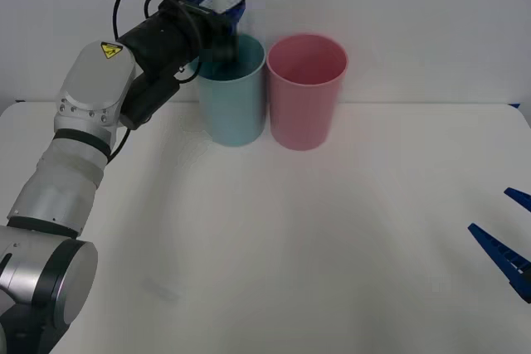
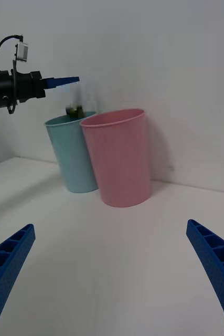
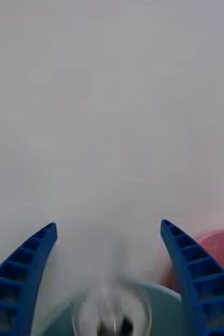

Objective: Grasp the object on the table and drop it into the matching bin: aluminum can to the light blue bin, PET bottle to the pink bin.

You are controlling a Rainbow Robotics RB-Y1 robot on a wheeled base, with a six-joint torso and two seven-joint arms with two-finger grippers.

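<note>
Two bins stand side by side at the far edge of the tabletop [image 1: 274,230], touching or nearly so: the light blue bin [image 1: 234,109] and the pink bin [image 1: 305,97] just beside it. Much of the aluminum can [image 2: 76,105] is hard to make out: from the right wrist it is a blurred smear at the light blue bin's rim, dark with yellow-green marks low down, its lower part hidden behind the rim. From the left wrist only its smeared silver top shows, cut off by the picture's edge, with the bin's rim around it. In the front view the left arm covers part of the light blue bin's mouth.

The left claw [image 1: 221,4] hangs directly above the light blue bin, its blue fingers [image 3: 22,273] spread wide and released. The can sits just beneath and between them, touching neither finger, at the bin's mouth. Whether it rests on anything cannot be told.

The right claw [image 1: 508,238] waits well above the tabletop, well apart from the light blue bin on the pink bin's side, fingers spread and empty.

The tabletop is plain white and flat. A bare pale wall rises right behind the light blue bin.
</note>
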